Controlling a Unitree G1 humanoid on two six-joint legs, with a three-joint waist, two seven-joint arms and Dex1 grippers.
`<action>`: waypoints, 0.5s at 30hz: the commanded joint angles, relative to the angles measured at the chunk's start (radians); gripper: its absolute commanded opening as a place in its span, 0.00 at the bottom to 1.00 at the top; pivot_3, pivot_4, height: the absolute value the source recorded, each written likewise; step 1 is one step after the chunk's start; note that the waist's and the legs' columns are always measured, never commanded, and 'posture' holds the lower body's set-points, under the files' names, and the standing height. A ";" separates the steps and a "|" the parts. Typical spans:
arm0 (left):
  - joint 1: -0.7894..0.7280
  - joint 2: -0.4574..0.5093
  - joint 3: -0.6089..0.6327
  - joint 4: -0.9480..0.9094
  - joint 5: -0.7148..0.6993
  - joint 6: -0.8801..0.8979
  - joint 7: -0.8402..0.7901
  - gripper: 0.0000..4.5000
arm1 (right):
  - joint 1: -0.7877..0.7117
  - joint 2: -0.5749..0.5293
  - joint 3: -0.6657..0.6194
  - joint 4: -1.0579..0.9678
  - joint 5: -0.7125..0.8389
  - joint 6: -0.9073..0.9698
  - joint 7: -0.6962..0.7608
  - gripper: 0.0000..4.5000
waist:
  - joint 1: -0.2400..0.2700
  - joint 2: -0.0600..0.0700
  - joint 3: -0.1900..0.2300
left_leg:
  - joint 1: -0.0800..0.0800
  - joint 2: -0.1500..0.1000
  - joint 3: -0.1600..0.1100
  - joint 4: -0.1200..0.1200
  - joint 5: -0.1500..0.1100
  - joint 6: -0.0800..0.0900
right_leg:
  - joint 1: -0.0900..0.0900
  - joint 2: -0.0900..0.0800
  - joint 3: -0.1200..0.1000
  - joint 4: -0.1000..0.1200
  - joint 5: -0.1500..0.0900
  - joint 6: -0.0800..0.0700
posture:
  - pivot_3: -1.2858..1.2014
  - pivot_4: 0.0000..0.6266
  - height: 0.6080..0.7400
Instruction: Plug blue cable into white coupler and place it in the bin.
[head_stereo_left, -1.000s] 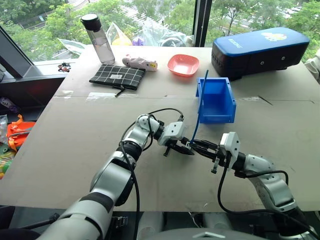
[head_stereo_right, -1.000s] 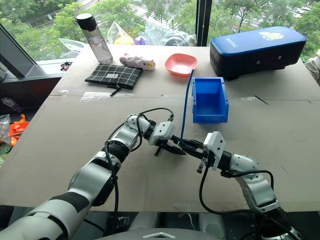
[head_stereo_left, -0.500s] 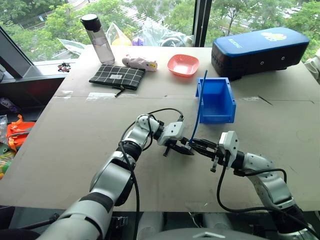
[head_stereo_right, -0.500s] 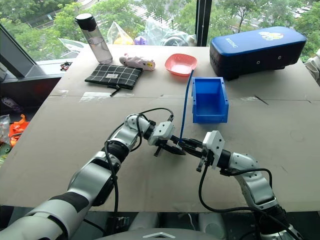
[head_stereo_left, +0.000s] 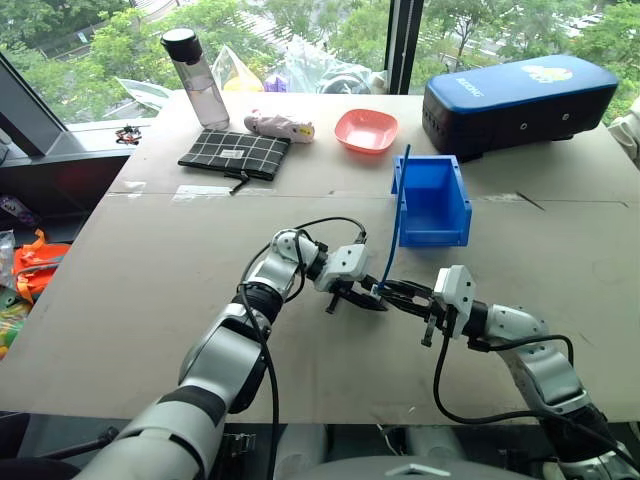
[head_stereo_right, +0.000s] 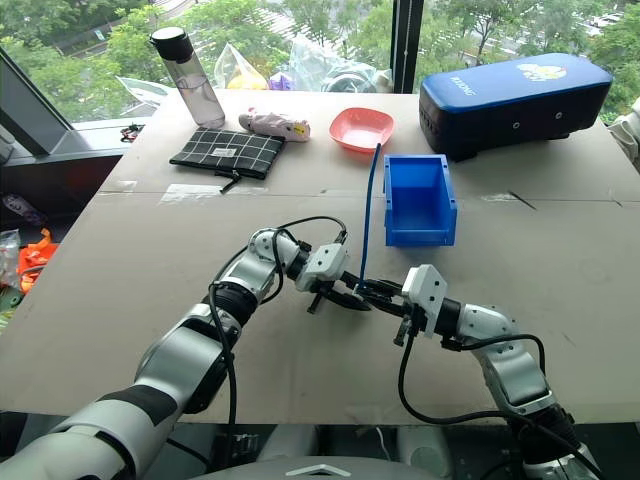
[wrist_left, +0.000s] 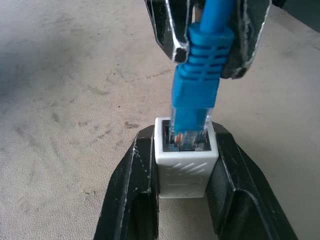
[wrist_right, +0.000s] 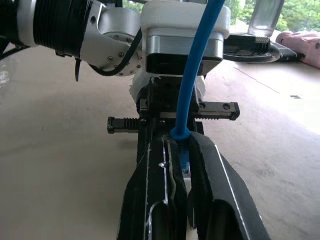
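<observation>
Bright blue and thin, the blue cable (wrist_left: 200, 75) ends in a ribbed boot and a clear plug that sits in the dark socket of the white coupler (wrist_left: 185, 162); the plug's tip is inside the opening, though how deep it goes cannot be told. The left hand (wrist_left: 185, 175) clamps the coupler between its two black fingers (wrist_left: 131, 190), one on each side wall, so it is closed only as far as the little block allows. The right hand (wrist_right: 181, 165) pinches the cable by the boot, its fingers pressed together on it. In the head views the two hands meet tip to tip just above the tabletop (head_stereo_left: 150, 270), the left hand (head_stereo_left: 362, 299) coming from the left and the right hand (head_stereo_left: 402, 294) from the right. From that meeting point the cable (head_stereo_left: 398, 215) rises in a nearly straight line, its free end standing in front of the left wall of the bin (head_stereo_left: 432, 200).

The bin, open-topped and blue, sits on the tabletop beyond the hands, near them but apart. Behind it lies a dark blue case (head_stereo_left: 520, 100). To the left of the case rests a pink bowl (head_stereo_left: 366, 130), then a small pinkish soft item (head_stereo_left: 280, 125), a black checked pouch (head_stereo_left: 235, 153) and a clear bottle (head_stereo_left: 195, 77) with a dark cap.
</observation>
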 joint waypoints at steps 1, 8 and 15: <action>0.008 0.009 0.003 -0.033 -0.005 0.011 -0.016 0.14 | -0.008 -0.027 0.055 0.007 -0.080 0.040 -0.001 0.00 | -0.001 0.000 0.000 | 0.000 0.000 0.000 0.000 0.000 0.000 | 0.000 0.000 0.000 0.000 0.000 0.000 | 0.52 0.24 0.97; 0.014 0.011 0.000 -0.051 -0.007 0.019 -0.016 0.14 | -0.034 -0.045 0.087 0.019 -0.115 0.132 -0.016 0.00 | -0.003 -0.001 -0.002 | 0.001 0.000 -0.001 0.000 0.000 0.000 | 0.000 0.001 0.001 0.001 0.000 0.000 | 0.52 0.24 0.97; 0.021 0.011 0.001 -0.070 -0.008 0.031 -0.016 0.14 | -0.008 -0.044 0.113 0.028 -0.108 0.207 -0.018 0.00 | -0.003 -0.002 -0.004 | 0.002 0.000 -0.003 0.000 0.000 0.000 | 0.000 0.002 0.001 0.002 0.000 0.000 | 0.52 0.24 0.97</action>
